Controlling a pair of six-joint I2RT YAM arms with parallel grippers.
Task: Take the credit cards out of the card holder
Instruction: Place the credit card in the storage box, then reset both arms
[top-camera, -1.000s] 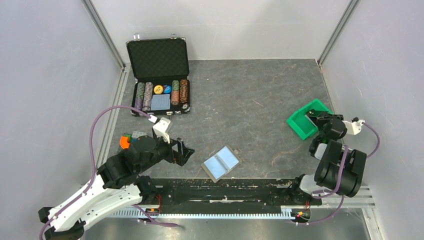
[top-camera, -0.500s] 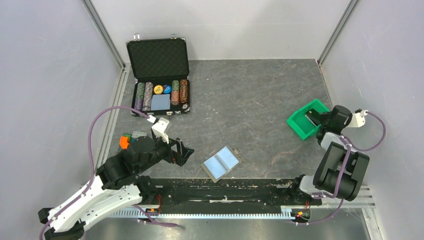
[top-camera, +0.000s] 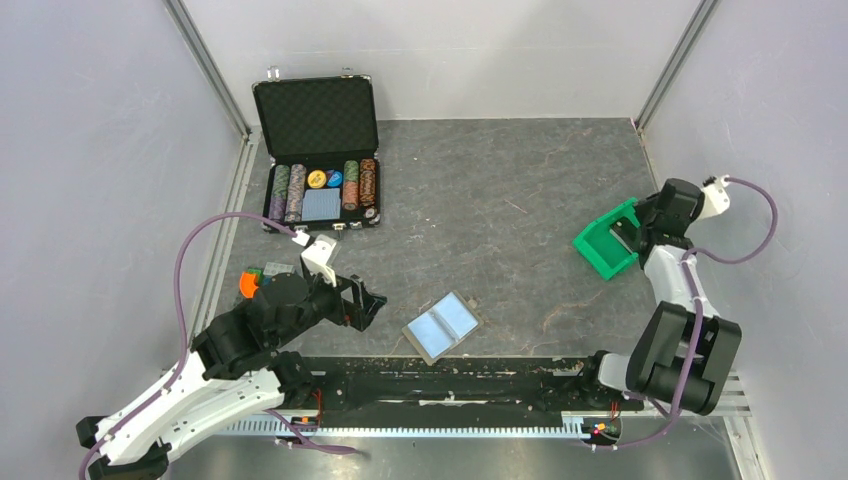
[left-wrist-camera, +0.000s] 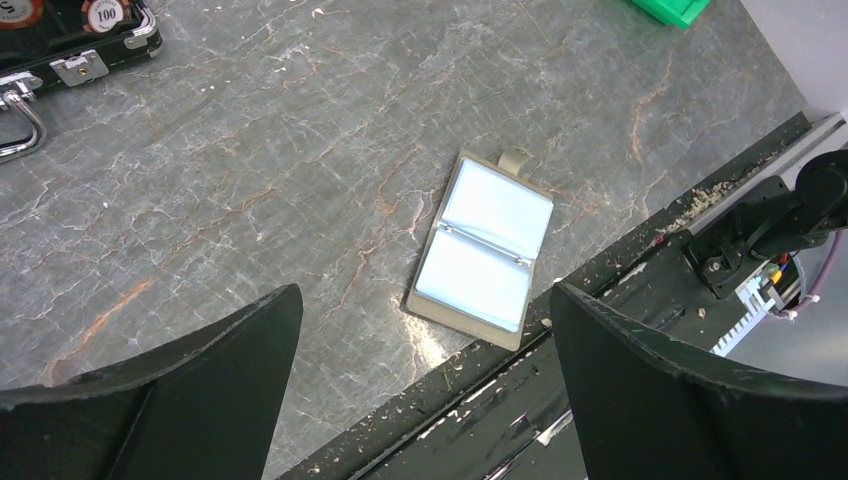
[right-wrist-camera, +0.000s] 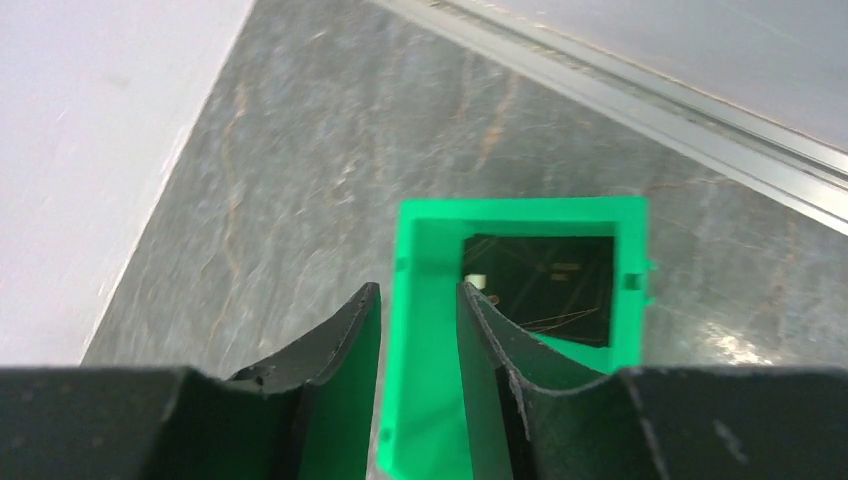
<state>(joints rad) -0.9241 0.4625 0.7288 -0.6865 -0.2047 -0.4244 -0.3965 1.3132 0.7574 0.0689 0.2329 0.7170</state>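
While the card holder (top-camera: 442, 327) lies open on grey stone tabletop (top-camera: 500, 180), left claw (top-camera: 368, 305) spread, right claw (right-wrist-camera: 417, 292) opening above green bin (right-wrist-camera: 520, 215)

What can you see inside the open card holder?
Two pale-blue cards, one on each half of the card holder, framed by its tan border. Anything tucked beneath them is covered, so further cards cannot be seen.
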